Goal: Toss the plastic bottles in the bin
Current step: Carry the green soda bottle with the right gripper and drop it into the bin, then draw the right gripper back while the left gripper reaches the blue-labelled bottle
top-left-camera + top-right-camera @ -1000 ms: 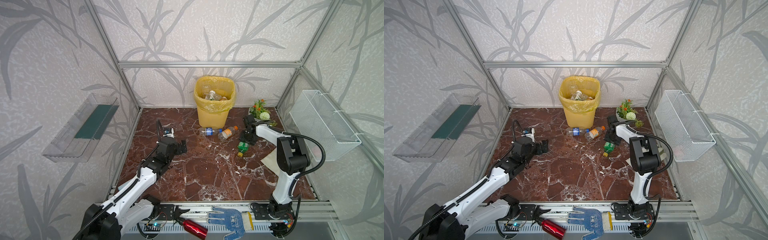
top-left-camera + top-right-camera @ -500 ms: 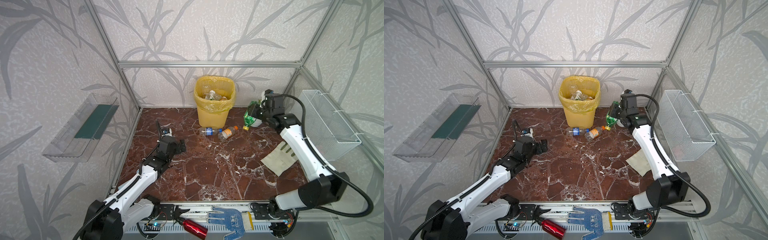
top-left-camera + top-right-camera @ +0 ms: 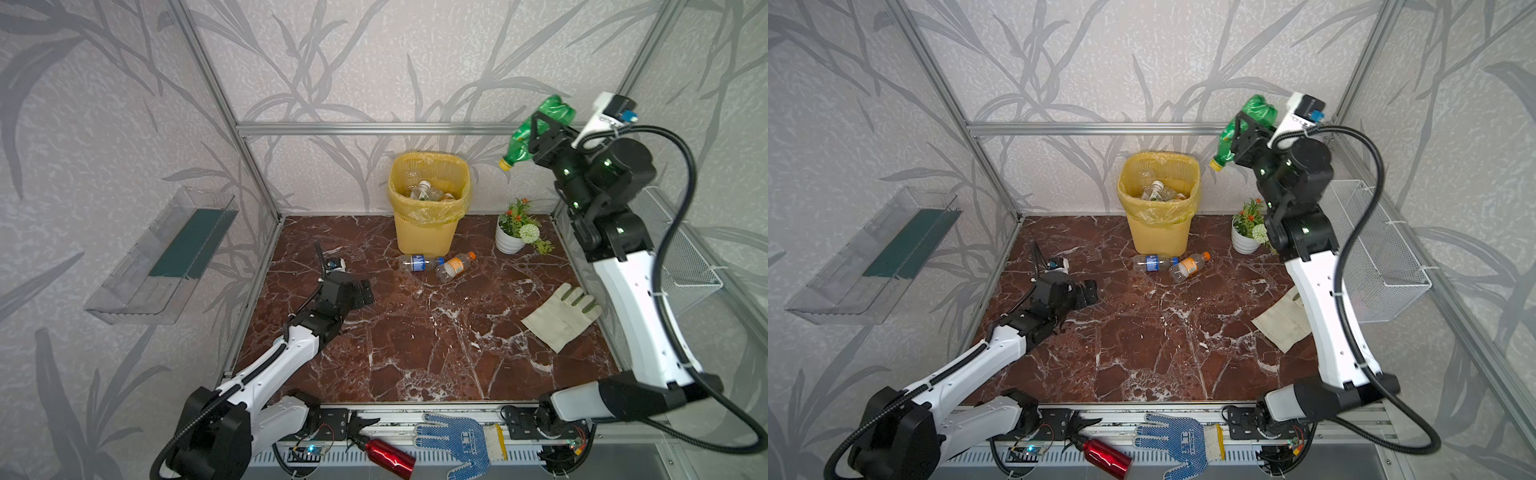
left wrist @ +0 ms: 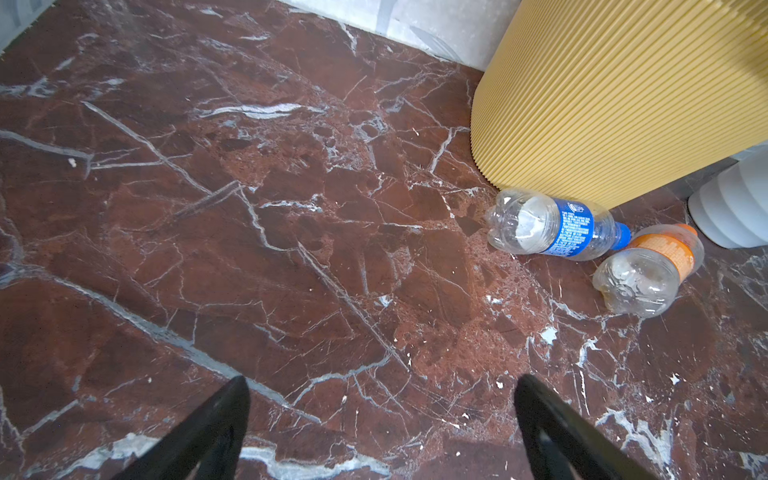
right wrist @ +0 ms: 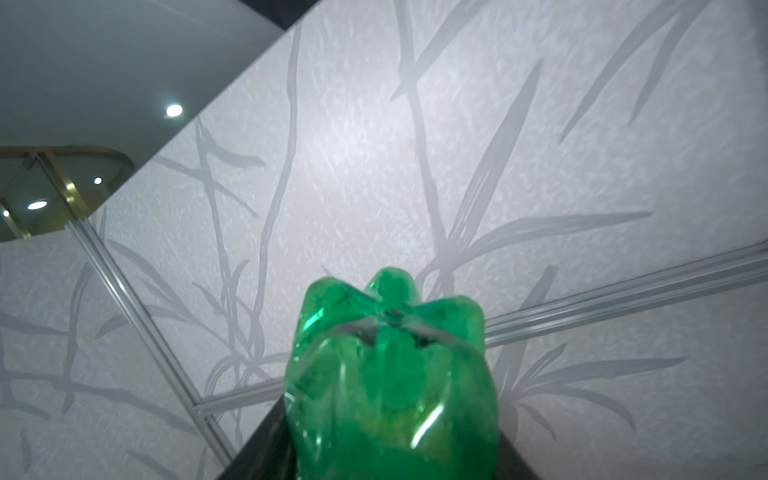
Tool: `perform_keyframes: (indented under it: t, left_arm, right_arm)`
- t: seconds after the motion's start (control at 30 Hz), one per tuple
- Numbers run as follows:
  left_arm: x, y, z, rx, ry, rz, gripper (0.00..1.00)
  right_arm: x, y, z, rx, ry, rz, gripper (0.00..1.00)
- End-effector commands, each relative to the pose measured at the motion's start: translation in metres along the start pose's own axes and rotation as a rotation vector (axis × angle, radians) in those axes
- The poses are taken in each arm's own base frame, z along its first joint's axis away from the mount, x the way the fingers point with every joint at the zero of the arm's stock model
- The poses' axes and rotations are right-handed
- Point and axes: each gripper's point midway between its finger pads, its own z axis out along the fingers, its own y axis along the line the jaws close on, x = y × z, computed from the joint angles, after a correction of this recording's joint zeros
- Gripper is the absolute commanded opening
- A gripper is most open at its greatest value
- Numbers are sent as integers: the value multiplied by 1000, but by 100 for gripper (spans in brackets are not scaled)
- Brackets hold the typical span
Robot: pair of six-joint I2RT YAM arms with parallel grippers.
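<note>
Right arm: forearm rises steeply from the front right corner of the tabletop (image 3: pixel 415 353) and the wrist bends toward the back wall. This puts the right gripper (image 3: pixel 537 132) high over the back right corner, to the right of the bin (image 3: pixel 424 239) and above its rim. Its black jaws pinch the green bottle (image 3: pixel 555 111) at mid-body. The bottle is tilted, yellow cap down toward the bin and base up. In the right wrist view we see its petal-shaped, translucent base (image 5: pixel 390 332), glossy and somewhat crumpled.

Left arm: stretched low over the left side of the tabletop. The left gripper (image 4: pixel 382 382) sits close above the surface with its jaws spread wide and nothing between them.

The bin stands at the middle of the back edge. It is yellow ribbed plastic with a lattice upper wall and a thin yellow liner folded over the rim. Several clear bottles (image 3: pixel 424 189) lie inside.

At its foot lie a clear blue-labelled bottle (image 4: pixel 552 226) and an orange-labelled bottle (image 4: pixel 648 274), side by side and apparently touching. The tabletop has a red-brown marble pattern with white veins.
</note>
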Motion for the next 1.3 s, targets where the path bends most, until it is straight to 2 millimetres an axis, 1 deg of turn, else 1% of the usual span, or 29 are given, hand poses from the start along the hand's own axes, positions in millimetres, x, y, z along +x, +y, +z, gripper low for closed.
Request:
perform_keyframes:
  t: [0.0,0.03,0.1,0.17,0.2,0.3,0.43,0.5,0.57,0.67,0.73,0.77,0.83,0.9,0.93,1.0,1.07,1.2,1.27]
  left_arm:
    - [-4,-3,0,8,2,-25,99]
    - [-3,-2,-1,6,8,-22,99]
    - [-2,-1,-3,3,10,-18,99]
    - [0,2,-6,-5,8,-17,99]
    - [1,4,-6,-8,5,-16,99]
    - [7,9,-8,-14,6,-21,99]
    - [10,9,-9,-10,14,-22,99]
    - [7,6,-10,9,7,-2,99]
    - [7,-4,-11,63,8,37,99]
    - [2,-11,-14,88,1,53,99]
    - [1,-16,-15,103,-1,83,99]
    - [1,-20,-16,111,0,108,99]
    - [2,-31,-19,120,6,181,99]
    - [3,-48,-21,112,4,294,99]
    - [3,-57,-21,113,2,345,99]
    - [8,-81,-18,134,21,446,99]
    - [13,-102,-12,153,55,524,99]
    - [25,-152,4,190,124,709,99]
    - [32,-175,12,199,161,803,99]
  right_arm:
    - [130,0,70,-98,352,82,62]
    - [141,1,81,-101,397,84,69]
    - [137,-1,90,-75,395,65,82]
    - [117,5,91,-71,343,40,95]
    - [108,10,89,-70,317,26,98]
    - [84,22,78,-67,253,-22,99]
    - [71,24,61,-67,211,-32,99]
    - [70,20,52,-58,189,-36,99]
    - [72,14,45,-48,184,-42,99]
    - [83,-6,31,1,218,-40,99]
    - [96,-28,18,52,229,-33,99]
    - [98,-38,11,69,218,-15,99]
    - [118,-67,-4,117,241,28,99]
    - [147,-99,-25,180,295,64,99]
    - [159,-111,-34,206,320,71,99]
    - [189,-139,-59,274,375,88,99]
    - [214,-164,-84,330,408,113,99]
    - [269,-218,-144,457,479,222,99]
    - [294,-240,-172,508,516,278,99]
